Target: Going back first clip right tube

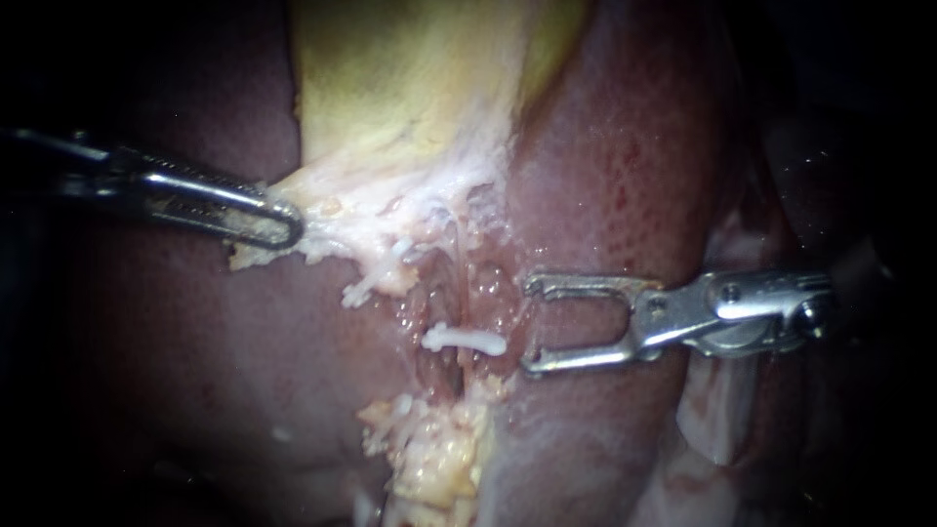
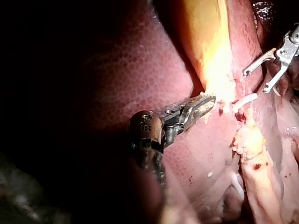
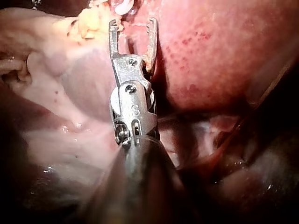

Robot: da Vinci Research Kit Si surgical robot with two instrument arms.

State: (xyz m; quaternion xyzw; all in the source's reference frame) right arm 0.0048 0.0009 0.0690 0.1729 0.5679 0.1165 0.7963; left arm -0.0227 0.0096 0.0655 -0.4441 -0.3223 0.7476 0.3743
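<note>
Dark red mottled liver [image 1: 625, 176] underneath, with the pale yellow gallbladder [image 1: 410, 88] lying on it. Left instrument [image 1: 288, 226], claw pinching whitish frayed tissue [image 1: 361, 210] at the gallbladder's lower edge. Right instrument [image 1: 529, 327], claw spread and empty, just beside a small white clip [image 1: 465, 340] seated across the groove; tube beneath hard to make out. Judged nearly done: only backing the right instrument away left

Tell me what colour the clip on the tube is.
The clip is white, clearest in the endoscope view, just ahead of the right instrument.
</note>
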